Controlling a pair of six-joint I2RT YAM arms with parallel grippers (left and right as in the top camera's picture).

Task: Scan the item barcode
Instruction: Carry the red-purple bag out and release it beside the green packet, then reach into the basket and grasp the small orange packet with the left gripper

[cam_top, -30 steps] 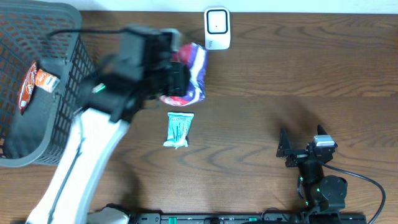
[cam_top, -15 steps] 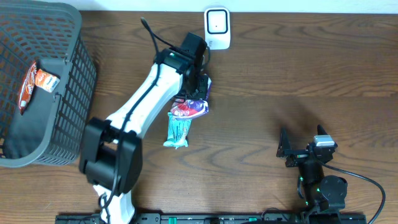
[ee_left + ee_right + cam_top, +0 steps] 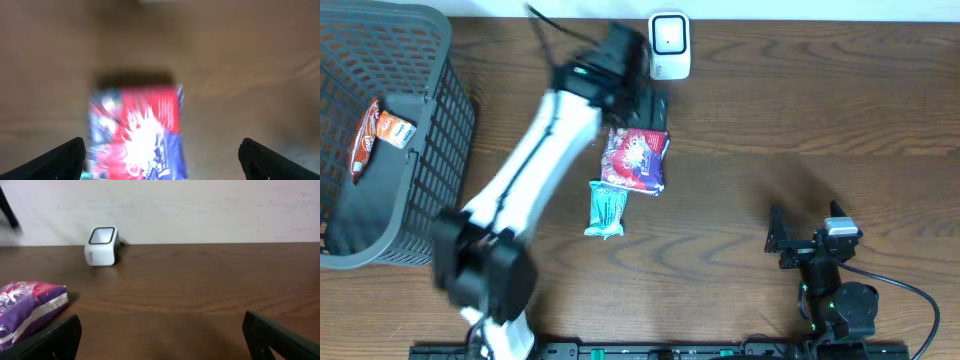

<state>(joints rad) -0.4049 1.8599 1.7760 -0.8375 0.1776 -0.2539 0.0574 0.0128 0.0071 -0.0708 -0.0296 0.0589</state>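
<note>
The left pincer hangs spread wide above a snack bag, its fingers clear of the bag on both sides and pinching nothing. The bag lies flat on the desk, near the middle and just short of the scanner. Its near edge touches or slightly overlaps a small teal packet.

A fresh grab here could catch the teal packet too, or shove it along. No barcode shows on the upturned face, so it may be underneath and go unread.

The bag is glossy red, purple and white film, puffy, and probably slippery. The right pincer sits spread and empty by the front right.
</note>
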